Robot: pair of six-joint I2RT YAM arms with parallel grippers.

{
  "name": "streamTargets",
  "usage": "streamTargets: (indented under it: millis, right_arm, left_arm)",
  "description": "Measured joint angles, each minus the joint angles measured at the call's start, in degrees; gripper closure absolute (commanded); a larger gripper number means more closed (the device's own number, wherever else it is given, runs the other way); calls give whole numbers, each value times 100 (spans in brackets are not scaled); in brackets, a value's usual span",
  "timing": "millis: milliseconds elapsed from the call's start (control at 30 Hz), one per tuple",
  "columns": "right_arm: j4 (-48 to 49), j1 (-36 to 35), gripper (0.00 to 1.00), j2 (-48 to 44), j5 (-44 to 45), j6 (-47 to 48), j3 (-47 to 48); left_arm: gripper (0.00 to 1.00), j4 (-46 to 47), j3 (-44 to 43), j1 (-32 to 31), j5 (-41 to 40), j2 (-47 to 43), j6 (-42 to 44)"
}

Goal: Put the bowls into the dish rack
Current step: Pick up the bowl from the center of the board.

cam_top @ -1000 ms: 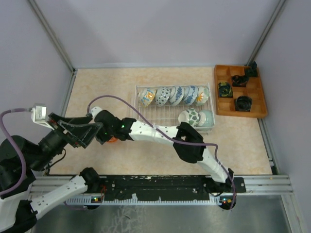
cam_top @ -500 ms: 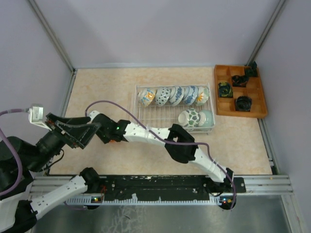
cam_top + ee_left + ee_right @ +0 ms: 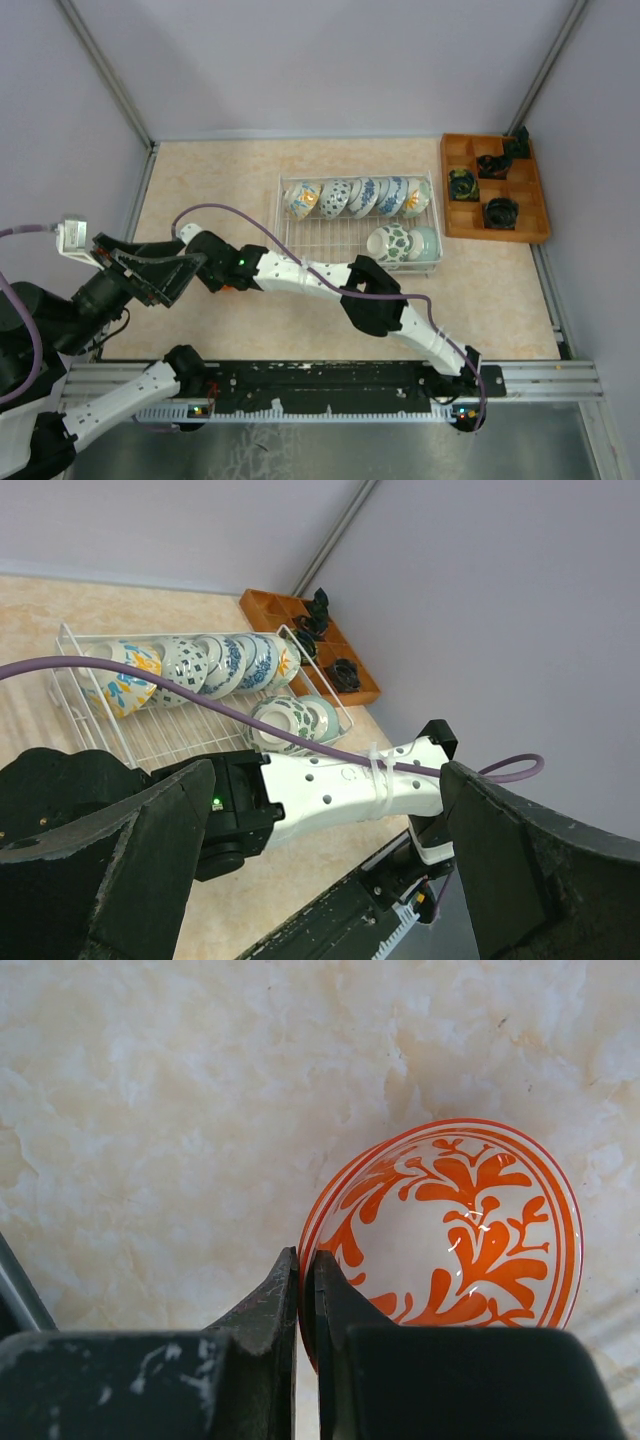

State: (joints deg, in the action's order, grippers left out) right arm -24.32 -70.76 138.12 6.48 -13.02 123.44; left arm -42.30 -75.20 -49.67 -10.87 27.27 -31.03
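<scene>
The small round ceramic orange bowl point(image 3: 450, 1230), white inside with an orange leaf pattern and thin orange lines under its rim, sits on the pale marbled table point(image 3: 150, 1110), left of the dish rack point(image 3: 300, 235), off its near left corner. The right gripper point(image 3: 305, 1260) is clamped on the near edge of its rim, with the two fingers almost together. One second before, these fingers were still wider apart, and the elbow of the right arm was a little more to the right. The left gripper point(image 3: 325, 780) hangs further left of the rack, its fingers wide apart and holding nothing. The pale wire rack holds a row of blue-patterned bowls point(image 3: 360, 196) standing on edge along its far side, as before, and two more bowls point(image 3: 393, 242) in its near right corner. Right of the rack, the orange wooden tray point(image 3: 495, 235) holds black items point(image 3: 501, 211) in its compartments.
</scene>
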Motion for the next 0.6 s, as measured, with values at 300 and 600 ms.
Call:
streamTargets:
  millis: [300, 600]
  right_arm:
    - [181, -46, 79, -249, -24, -7, -426]
    - [199, -125, 94, -313, -83, -39, -492]
  left_arm:
    - [0, -15, 0, 0, -2, 0, -2]
    - [0, -15, 0, 0, -2, 0, -7]
